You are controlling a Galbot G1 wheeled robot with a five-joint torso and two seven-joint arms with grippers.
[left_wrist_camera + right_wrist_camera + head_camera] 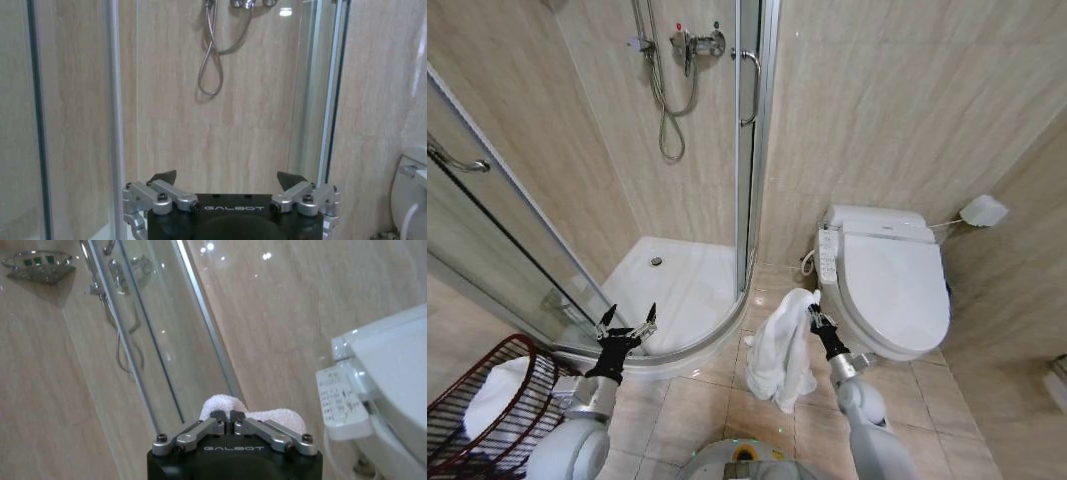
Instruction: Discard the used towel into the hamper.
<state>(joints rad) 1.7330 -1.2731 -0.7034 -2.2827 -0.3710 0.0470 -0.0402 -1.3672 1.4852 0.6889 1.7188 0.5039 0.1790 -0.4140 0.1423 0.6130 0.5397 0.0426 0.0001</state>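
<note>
1. The right gripper (pixel 812 318) is raised in front of the toilet (pixel 897 285), its fingers pinched tight on the top of a white towel (pixel 779 350).
2. The towel hangs down from that grip in loose folds, its lower end near the tiled floor (pixel 717 400), between the shower's curved base and the toilet bowl.
3. From the right wrist, the towel (pixel 230 407) bulges just past the closed fingertips, with the toilet's control panel (pixel 341 402) off to one side.
4. The left gripper (pixel 627 325) is held up beside the shower tray (pixel 677 285), fingers spread wide and holding nothing; from its own wrist the gripper (pixel 227 179) faces the shower hose (pixel 212 55).
5. The hamper (pixel 487 400), a dark reddish wire basket, stands on the floor at the robot's far left, with something white already inside, well apart from the towel.
</note>
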